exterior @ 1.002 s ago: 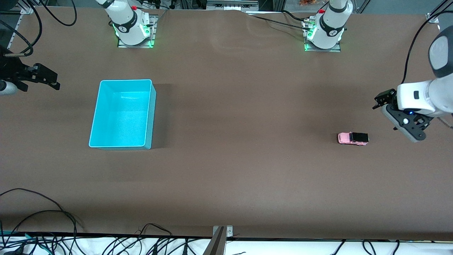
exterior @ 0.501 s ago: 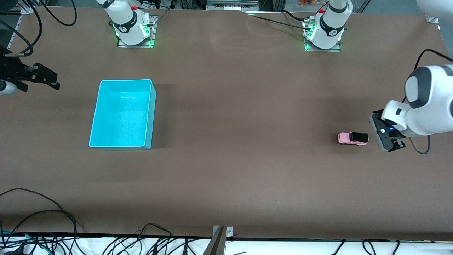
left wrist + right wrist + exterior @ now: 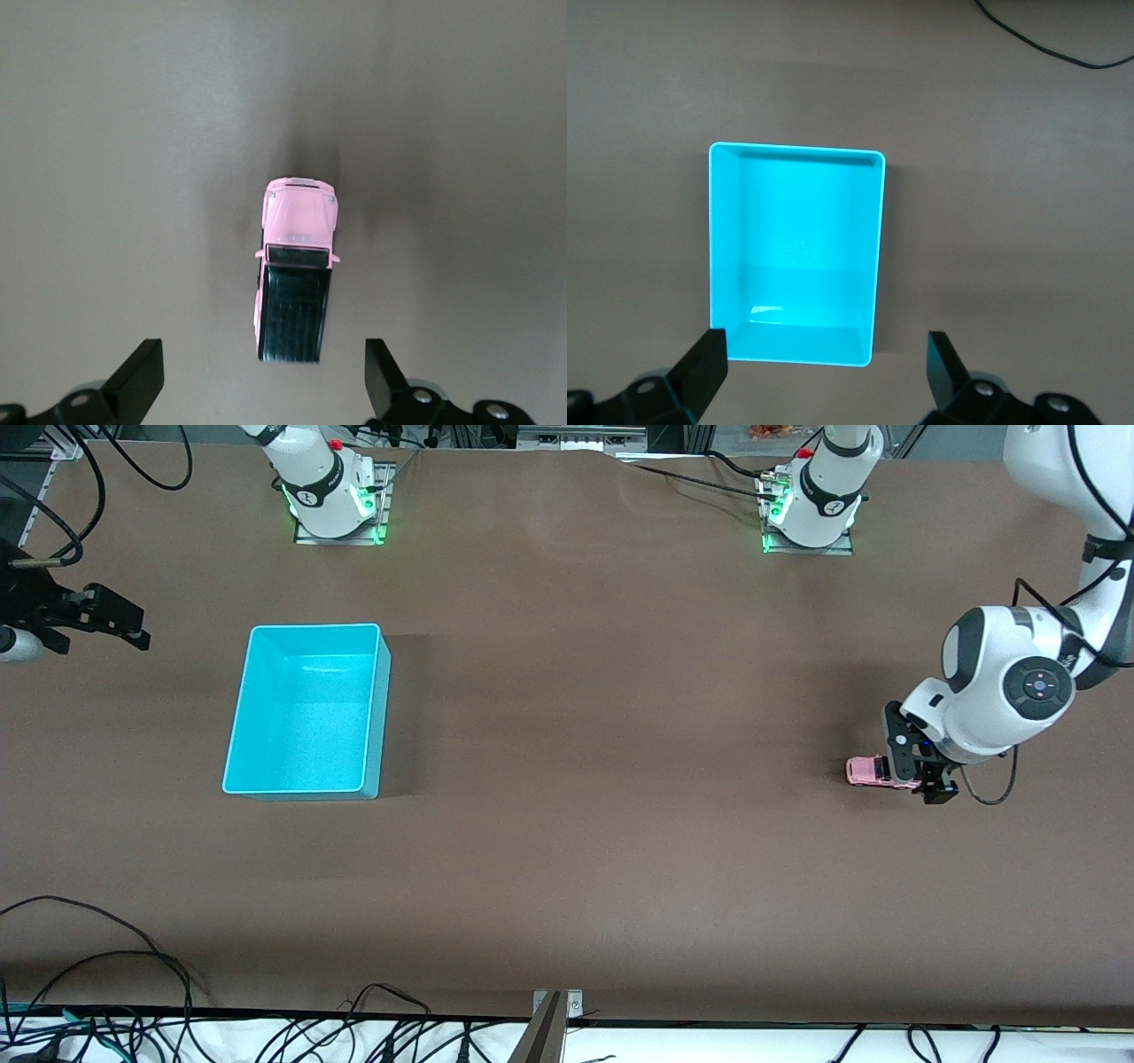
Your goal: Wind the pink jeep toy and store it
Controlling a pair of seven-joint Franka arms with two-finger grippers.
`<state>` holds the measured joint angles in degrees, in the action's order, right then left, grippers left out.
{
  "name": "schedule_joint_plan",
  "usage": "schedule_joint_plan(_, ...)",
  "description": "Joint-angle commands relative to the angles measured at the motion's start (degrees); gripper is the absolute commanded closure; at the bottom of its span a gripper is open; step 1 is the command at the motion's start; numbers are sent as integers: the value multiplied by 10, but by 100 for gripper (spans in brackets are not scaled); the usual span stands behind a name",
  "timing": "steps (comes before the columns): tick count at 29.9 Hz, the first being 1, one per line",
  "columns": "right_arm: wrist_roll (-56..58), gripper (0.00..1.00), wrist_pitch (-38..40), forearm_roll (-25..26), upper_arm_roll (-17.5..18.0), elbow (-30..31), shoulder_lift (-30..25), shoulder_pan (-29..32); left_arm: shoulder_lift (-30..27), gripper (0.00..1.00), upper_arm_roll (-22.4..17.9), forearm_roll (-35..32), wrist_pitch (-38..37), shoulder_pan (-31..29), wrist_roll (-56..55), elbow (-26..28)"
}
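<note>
Pink with a black roof, the pink jeep toy (image 3: 866, 771) sits on the brown surface (image 3: 620, 779) toward the left arm's end, well apart from the turquoise bin (image 3: 306, 708) at the right arm's end. Its long axis runs along the length of the surface, the pink hood pointing toward the bin and the black-roofed rear toward the end of the surface at the left arm's side.

In the front view the left end effector (image 3: 917, 766) hangs over the toy's rear and hides most of the roof; the hood, the front bit of the roof and the pink lower side show. The left wrist view shows what that view hides: the whole toy (image 3: 295, 270) from above, hood, windscreen and ribbed black roof, with the two dark fingers (image 3: 137, 381) spread wide to either side of the rear, clear of its flanks and touching nothing. The toy lies centred between them, its length running across the line from one finger to the other.

Bare surface lies all round the toy and between it and the bin.

The right end effector (image 3: 111, 620) waits over the edge of the surface at the right arm's end. The right wrist view looks down on the bin (image 3: 796, 257), open and with nothing in it, between wide-spread fingers (image 3: 700, 367).
</note>
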<state>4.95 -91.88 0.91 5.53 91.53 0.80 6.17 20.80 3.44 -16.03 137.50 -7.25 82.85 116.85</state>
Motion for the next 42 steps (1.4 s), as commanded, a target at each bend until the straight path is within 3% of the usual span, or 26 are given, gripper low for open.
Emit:
schedule_joint_plan(1,-2,0,-1,8,5,8,-8,6,34,0,3,-27,87,-28,48,24)
schedule_joint_plan(8,-2,0,-1,8,5,8,-8,6,77,0,6,-27,147,-58,72,26)
schedule_joint_plan(20,-2,0,-1,8,5,8,-8,6,72,0,42,-26,146,-76,72,34)
schedule_joint_plan(24,-2,0,-1,8,5,8,-8,6,72,6,46,-26,146,-85,73,35)
schedule_joint_plan(25,-2,0,-1,8,5,8,-8,6,72,10,48,-26,146,-87,74,35)
schedule_joint_plan(29,-2,0,-1,8,5,8,-8,6,72,44,59,-26,144,-96,74,35)
schedule_joint_plan(34,-2,0,-1,8,5,8,-8,6,72,73,63,-26,144,-102,73,35)
schedule_joint_plan(39,-2,0,-1,8,5,8,-8,6,72,88,62,-18,143,-102,72,34)
schedule_joint_plan(42,-2,0,-1,8,5,8,-8,6,72,88,62,-17,142,-102,67,34)
